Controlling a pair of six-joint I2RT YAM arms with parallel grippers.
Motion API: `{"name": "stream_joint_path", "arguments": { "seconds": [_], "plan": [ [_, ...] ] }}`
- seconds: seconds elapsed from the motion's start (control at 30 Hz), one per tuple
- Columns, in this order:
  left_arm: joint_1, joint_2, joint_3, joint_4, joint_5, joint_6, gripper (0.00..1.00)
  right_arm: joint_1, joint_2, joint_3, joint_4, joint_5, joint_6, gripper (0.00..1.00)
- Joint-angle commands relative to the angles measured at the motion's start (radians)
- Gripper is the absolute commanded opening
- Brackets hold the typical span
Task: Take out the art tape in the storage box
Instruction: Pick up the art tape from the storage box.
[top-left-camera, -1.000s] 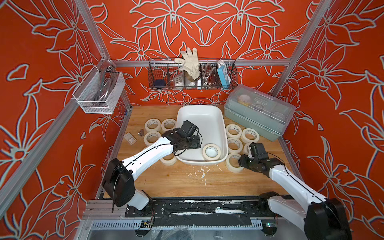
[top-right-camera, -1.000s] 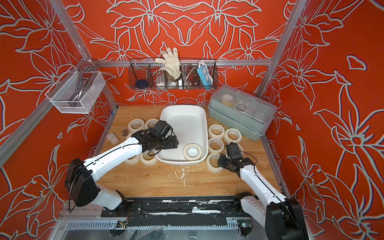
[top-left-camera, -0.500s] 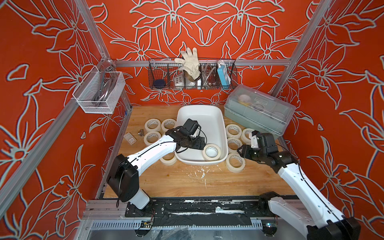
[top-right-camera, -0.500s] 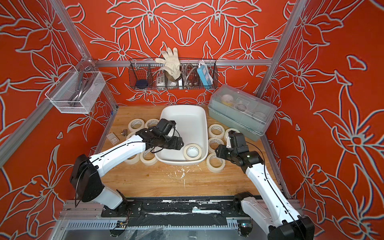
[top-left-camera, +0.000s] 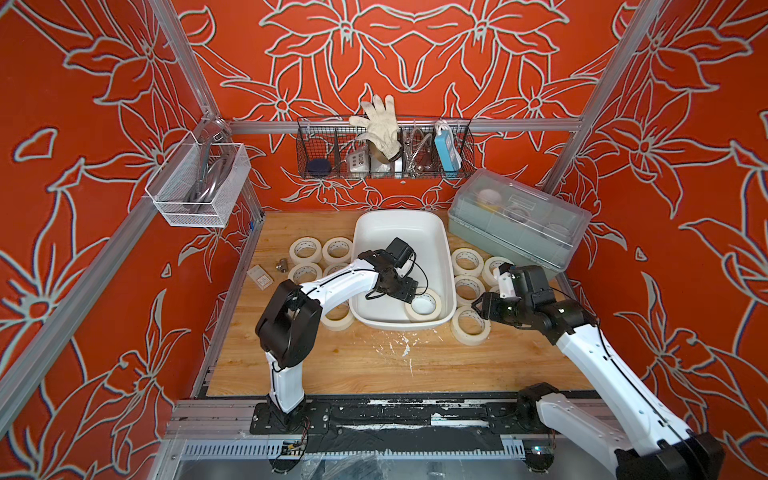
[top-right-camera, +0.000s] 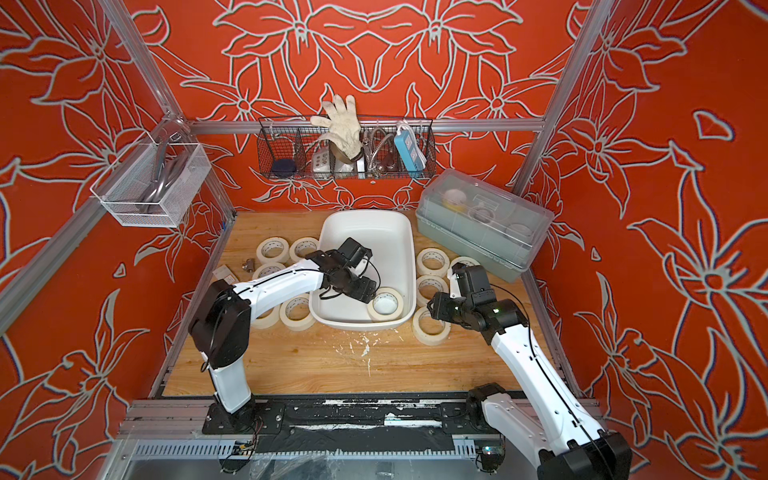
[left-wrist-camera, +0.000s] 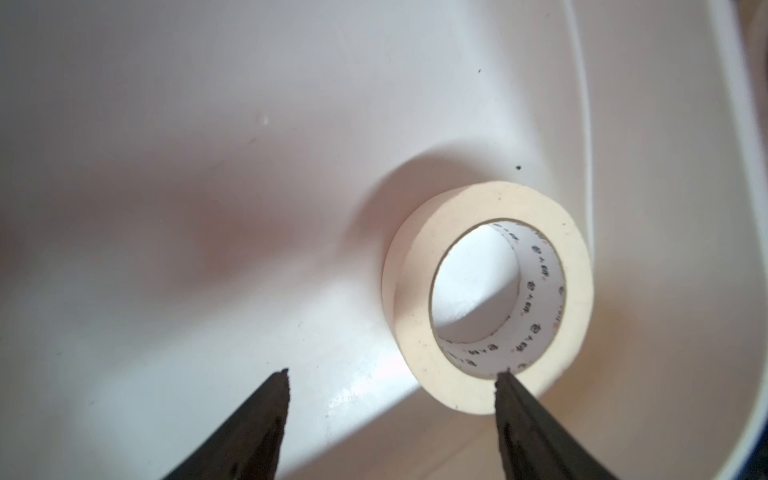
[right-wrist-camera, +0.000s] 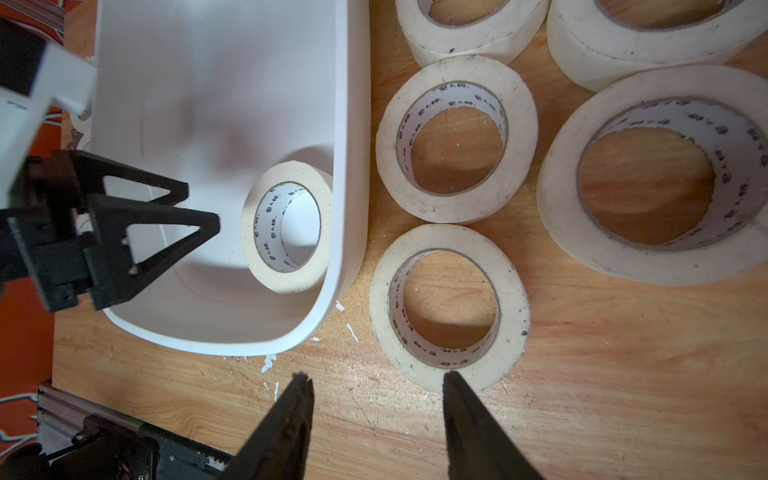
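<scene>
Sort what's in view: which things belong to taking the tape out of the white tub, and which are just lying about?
Job: storage box; only art tape roll inside it; rolls already out on the table; left gripper, open at that roll; right gripper, open, empty.

Lying about: lidded grey-green box; black wire basket; glove; white mesh basket; metal fitting; small card.

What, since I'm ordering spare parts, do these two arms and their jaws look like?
The left arm and right arm match: smooth white link shells, bulky black joint housings and black bases, with thin black cables running along the links and looping at the wrists. The jaws are matte black, tapering to points; seen from the side they are open triangular frames.
</scene>
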Motion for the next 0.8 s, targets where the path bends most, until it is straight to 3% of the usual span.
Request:
{"name": "stream_joint_path", "arguments": {
  "seconds": [0.0, 0.37, 0.43, 0.5, 0.77],
  "plan": [
    [0.004, 0.054, 0.03, 0.015, 0.032, 0.018, 0.75, 0.009, 0.008, 0.025, -0.025, -0.011, -0.018, 0.54],
    [-0.003, 0.151, 0.036, 0.111, 0.046, -0.027, 0.65, 0.018, 0.034, 0.004, 0.011, -0.03, -0.008, 0.53],
    [-0.007, 0.167, 0.046, 0.11, 0.033, -0.036, 0.58, 0.02, 0.034, 0.003, 0.014, -0.03, -0.008, 0.53],
    [-0.01, 0.176, 0.051, 0.113, 0.001, -0.051, 0.45, 0.021, 0.037, 0.003, 0.015, -0.029, -0.006, 0.53],
    [-0.01, 0.146, 0.013, 0.157, -0.038, -0.075, 0.25, 0.023, 0.013, -0.009, 0.029, -0.021, 0.003, 0.52]
  ]
}}
